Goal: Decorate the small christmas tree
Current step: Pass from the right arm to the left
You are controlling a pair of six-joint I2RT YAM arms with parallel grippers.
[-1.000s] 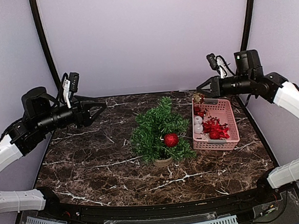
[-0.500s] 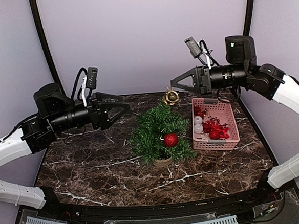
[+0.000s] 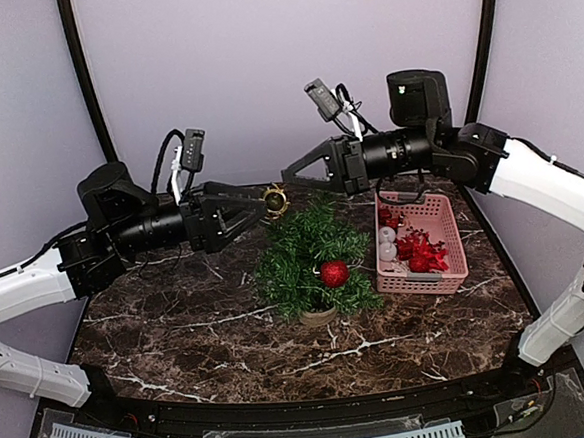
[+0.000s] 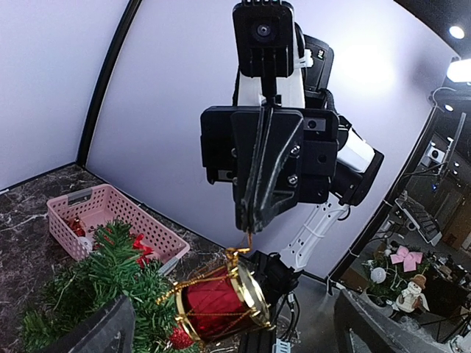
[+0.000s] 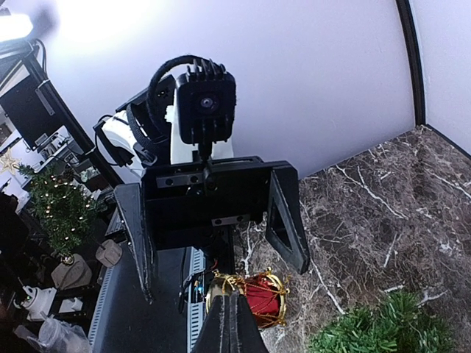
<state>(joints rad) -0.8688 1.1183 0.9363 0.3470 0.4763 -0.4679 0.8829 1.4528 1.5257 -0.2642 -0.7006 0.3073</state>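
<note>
Above the tree, the right gripper pinches the loop of a red drum (gold-trimmed) hanging between the spread jaws of the left gripper.

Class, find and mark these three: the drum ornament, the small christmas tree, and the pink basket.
drum ornament (image 4: pixel 215 304): left wrist view, on its red side.
small christmas tree (image 3: pixel 299 251): top external view, on its green branches.
pink basket (image 3: pixel 423 284): top external view, on its near wall.
</note>
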